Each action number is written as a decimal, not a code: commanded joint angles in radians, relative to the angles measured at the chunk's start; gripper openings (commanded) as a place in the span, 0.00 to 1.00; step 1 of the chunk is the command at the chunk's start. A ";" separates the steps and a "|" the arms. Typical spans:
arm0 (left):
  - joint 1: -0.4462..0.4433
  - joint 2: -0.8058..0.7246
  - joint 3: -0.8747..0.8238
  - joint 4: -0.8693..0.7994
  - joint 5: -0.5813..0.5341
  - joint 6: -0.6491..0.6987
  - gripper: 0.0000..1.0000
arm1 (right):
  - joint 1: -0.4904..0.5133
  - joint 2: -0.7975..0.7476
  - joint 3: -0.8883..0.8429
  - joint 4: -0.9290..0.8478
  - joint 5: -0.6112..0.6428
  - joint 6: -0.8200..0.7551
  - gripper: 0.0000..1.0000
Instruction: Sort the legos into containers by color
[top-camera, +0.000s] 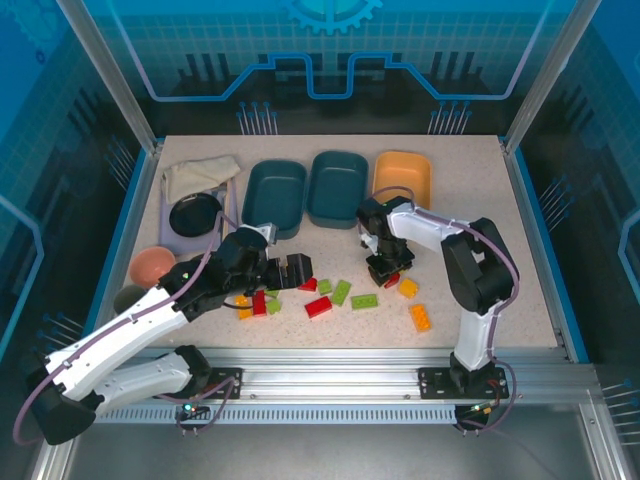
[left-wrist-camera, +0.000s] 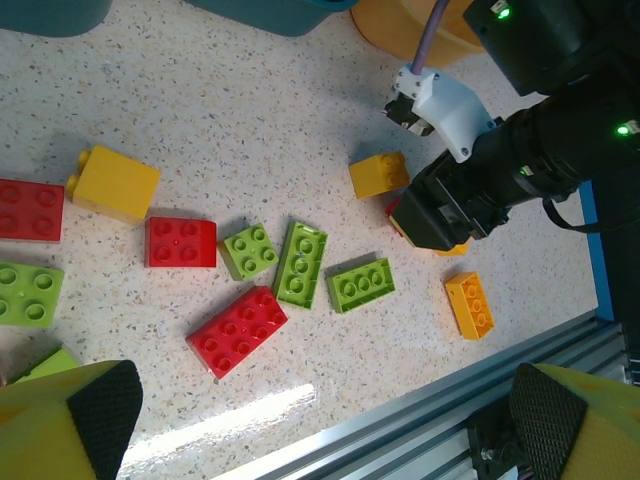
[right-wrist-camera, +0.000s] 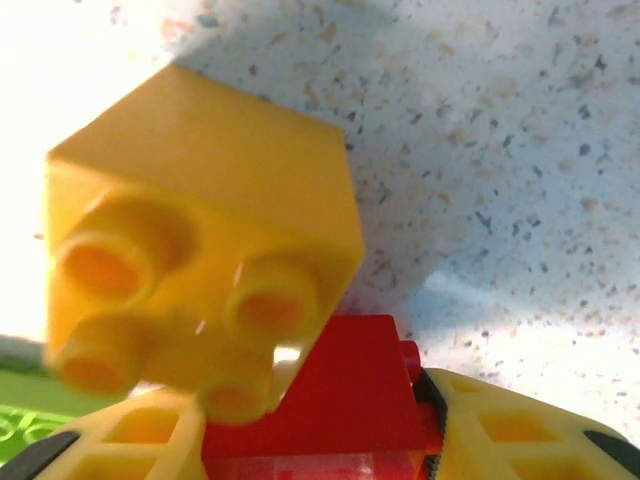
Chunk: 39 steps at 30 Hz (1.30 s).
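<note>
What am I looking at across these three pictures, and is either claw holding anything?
Two robot arms are bolted at a table edge. The overhead picture shows both, plus two teal tubs, an orange tub and loose red, yellow and green bricks. The other two pictures come from cameras on each wrist. The left gripper hangs open above the bricks, empty. The right gripper is pinching a red brick, with a yellow brick right beside it.
</note>
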 joint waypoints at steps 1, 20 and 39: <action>-0.010 0.003 -0.013 0.047 0.019 -0.030 0.99 | 0.013 -0.095 -0.006 -0.043 0.006 0.042 0.43; -0.001 0.287 0.318 0.147 -0.044 -0.016 0.99 | -0.221 -0.159 0.318 -0.016 -0.097 0.246 0.41; 0.185 0.688 0.634 0.147 0.126 -0.039 0.99 | -0.372 0.542 0.942 -0.136 -0.067 0.356 0.46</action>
